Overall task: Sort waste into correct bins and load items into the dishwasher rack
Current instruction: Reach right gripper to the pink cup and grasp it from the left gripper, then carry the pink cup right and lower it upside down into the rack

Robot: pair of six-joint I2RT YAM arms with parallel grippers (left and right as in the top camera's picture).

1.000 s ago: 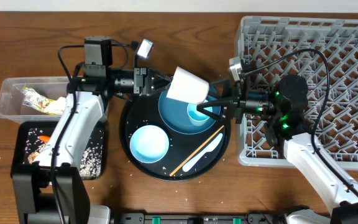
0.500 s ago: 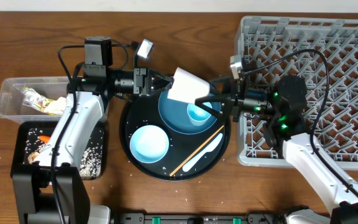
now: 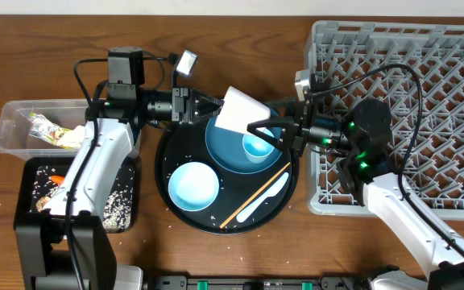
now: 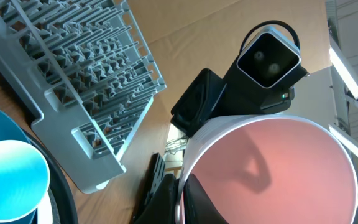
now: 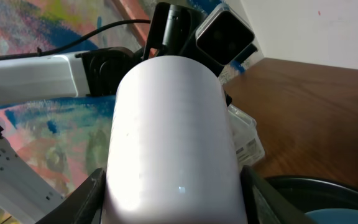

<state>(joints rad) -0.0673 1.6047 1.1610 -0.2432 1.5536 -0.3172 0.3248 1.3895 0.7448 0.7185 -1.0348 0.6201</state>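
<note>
My left gripper (image 3: 213, 111) is shut on the rim of the pale pink cup (image 3: 240, 111) and holds it tilted above the large dark-blue plate (image 3: 222, 143). Its fingers (image 4: 181, 185) pinch the cup wall (image 4: 272, 168). My right gripper (image 3: 258, 129) has closed on the cup, with a finger on each side of the cup (image 5: 169, 124); its jaws (image 5: 174, 193) flank the cup body. The light blue cup (image 3: 256, 147) stands on the plate. The bowl (image 3: 192, 185), white spoon (image 3: 266, 196) and chopstick (image 3: 246, 204) lie on the round black tray (image 3: 163, 157). The grey dishwasher rack (image 3: 425, 64) is at the right.
The clear tub (image 3: 10, 121) at the left holds the snack wrapper (image 3: 47, 129). The flat black tray (image 3: 31, 173) below it holds the carrot (image 3: 57, 177) and rice grains (image 3: 115, 201). The rack's corner (image 4: 73, 56) shows in the left wrist view.
My right gripper has moved left, and its fingers now reach around the pink cup. The left gripper and the cup have stayed still.
</note>
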